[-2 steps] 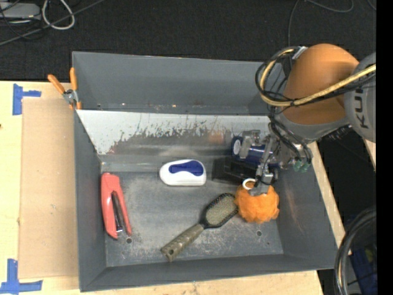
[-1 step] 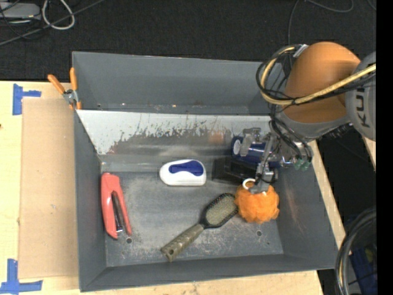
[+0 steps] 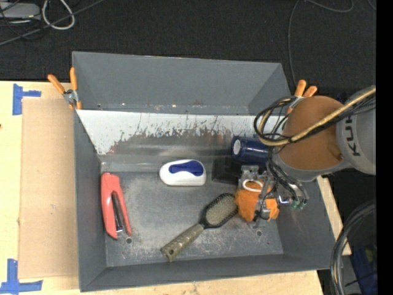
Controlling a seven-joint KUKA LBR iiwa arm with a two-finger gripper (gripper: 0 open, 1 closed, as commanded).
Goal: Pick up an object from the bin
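My gripper (image 3: 266,203) is low at the right end of the bin, right against an orange cup-like thing (image 3: 245,206) with a pale rim. The gripper's body covers that thing's right side, so I cannot tell whether it is gripped. A hairbrush (image 3: 202,225) lies just to the left, with its dark oval head near the orange thing and its handle pointing towards the front left. Behind the gripper are a dark blue cylinder (image 3: 249,147) lying on its side and a flat black thing (image 3: 226,171).
A white and blue mouse-shaped thing (image 3: 182,173) lies mid-bin towards the back. A red stapler (image 3: 114,205) lies along the left wall. The arm, with its orange cover and cables, reaches in over the right rim.
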